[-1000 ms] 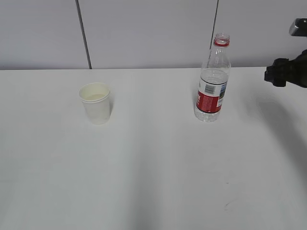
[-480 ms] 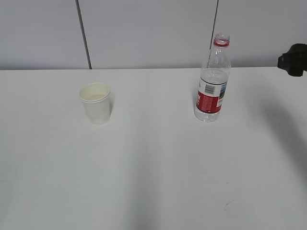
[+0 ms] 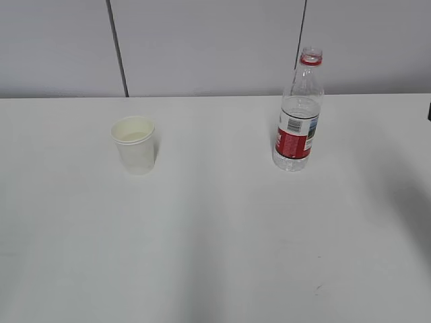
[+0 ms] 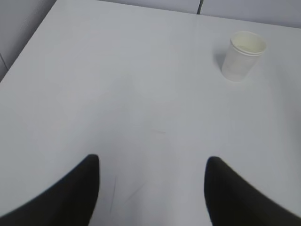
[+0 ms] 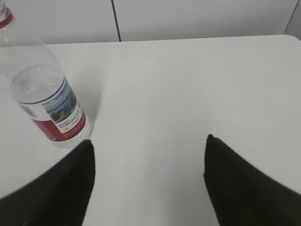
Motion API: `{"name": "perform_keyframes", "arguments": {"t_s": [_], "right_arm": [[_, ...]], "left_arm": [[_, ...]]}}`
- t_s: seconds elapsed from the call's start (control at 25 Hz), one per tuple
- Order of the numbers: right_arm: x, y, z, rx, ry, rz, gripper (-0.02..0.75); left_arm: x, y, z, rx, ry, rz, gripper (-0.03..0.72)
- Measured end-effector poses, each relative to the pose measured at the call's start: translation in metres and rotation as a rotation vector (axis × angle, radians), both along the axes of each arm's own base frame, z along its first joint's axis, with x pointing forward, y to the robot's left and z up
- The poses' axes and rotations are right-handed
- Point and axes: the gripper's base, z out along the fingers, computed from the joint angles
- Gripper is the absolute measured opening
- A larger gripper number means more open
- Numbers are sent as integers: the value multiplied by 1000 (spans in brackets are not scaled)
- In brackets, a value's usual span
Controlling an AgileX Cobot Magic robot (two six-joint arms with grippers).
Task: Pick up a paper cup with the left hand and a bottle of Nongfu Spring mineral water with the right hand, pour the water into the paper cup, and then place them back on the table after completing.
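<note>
A white paper cup (image 3: 135, 144) stands upright on the white table (image 3: 215, 235), left of centre; it also shows in the left wrist view (image 4: 241, 56), far ahead and to the right of my left gripper (image 4: 151, 162). The uncapped bottle (image 3: 297, 114) with a red label stands right of centre and holds clear water (image 3: 299, 106). In the right wrist view the bottle (image 5: 44, 101) is just ahead of the left finger of my right gripper (image 5: 148, 146). Both grippers are open and empty. Neither arm shows in the exterior view, save a dark sliver at the right edge.
A grey panelled wall (image 3: 202, 47) stands behind the table. A small dark scuff mark (image 3: 316, 289) lies on the near right of the tabletop. Faint scratches (image 4: 127, 193) mark the table between the left fingers.
The right arm has drawn back to the right and almost left the exterior view. The cup and bottle have not moved.
</note>
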Motion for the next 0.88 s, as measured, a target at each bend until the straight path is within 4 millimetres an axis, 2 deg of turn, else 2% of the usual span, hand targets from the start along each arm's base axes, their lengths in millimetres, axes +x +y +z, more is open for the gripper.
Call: {"name": "perform_keyframes", "arguments": {"t_s": [0.24, 0.4, 0.6, 0.88], "right_arm": [[-50, 4, -1, -6, -69, 0, 534], [-73, 6, 2, -11, -130, 0, 534], [-88, 7, 10, -19, -200, 1, 534], [-89, 7, 9, -50, -203, 8, 534]], "left_arm": [[0, 0, 0, 0, 0, 0, 438], [0, 0, 0, 0, 0, 0, 438], [0, 0, 0, 0, 0, 0, 438], [0, 0, 0, 0, 0, 0, 438]]}}
